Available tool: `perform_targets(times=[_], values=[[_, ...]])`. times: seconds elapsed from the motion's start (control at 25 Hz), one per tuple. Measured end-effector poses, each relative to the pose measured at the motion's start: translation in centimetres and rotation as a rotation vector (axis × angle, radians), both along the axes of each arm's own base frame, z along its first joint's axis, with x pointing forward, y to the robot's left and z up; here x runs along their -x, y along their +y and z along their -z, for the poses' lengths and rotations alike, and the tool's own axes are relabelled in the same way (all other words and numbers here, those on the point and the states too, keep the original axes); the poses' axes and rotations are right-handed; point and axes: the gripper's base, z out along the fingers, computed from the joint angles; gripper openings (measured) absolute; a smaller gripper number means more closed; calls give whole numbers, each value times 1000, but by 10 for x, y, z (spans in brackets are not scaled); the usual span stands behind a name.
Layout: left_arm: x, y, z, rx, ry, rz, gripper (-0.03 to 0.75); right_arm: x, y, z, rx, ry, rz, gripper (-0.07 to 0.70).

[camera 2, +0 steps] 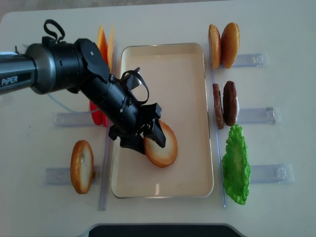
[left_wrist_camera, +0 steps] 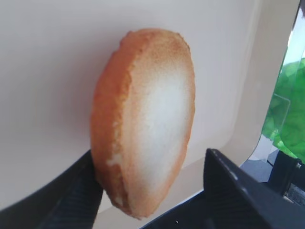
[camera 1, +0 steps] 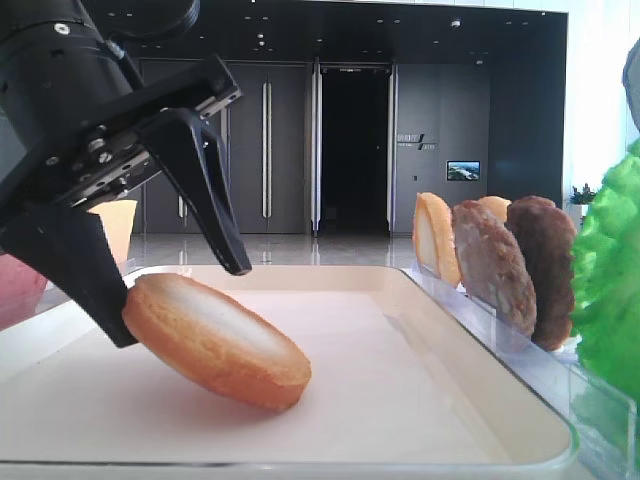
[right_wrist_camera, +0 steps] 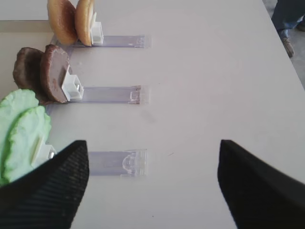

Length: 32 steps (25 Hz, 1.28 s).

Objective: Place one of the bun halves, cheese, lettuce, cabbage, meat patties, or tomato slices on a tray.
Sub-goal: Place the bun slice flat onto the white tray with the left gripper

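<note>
Black left fingers [camera 1: 95, 290] spread wide, one touching tilted bun half [camera 1: 215, 340] on tray [camera 1: 420, 400] — right fingers [right_wrist_camera: 45, 188] apart, empty

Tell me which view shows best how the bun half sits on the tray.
The high exterior view: the bun half leans tilted, lower edge on the tray, upper edge against one finger of the open left gripper. Left wrist shows its cut face; overhead its position; right wrist misses it.

Bun half [left_wrist_camera: 143, 124] stands tilted on the tray [left_wrist_camera: 47, 71], between the spread left pincer [left_wrist_camera: 152, 200] fingers
</note>
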Motion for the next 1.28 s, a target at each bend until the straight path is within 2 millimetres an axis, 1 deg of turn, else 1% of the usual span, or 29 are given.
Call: perform_targets(times=[0.56, 0.84, 1.28], values=[[0, 0, 0, -7, 39, -72, 497, 0, 0, 0, 0, 0, 0, 531], [0, 5, 3, -76, 60, -107, 497, 0, 0, 0, 0, 0, 0, 531], [-4, 4, 3, -78, 55, -175, 497, 0, 0, 0, 0, 0, 0, 531]])
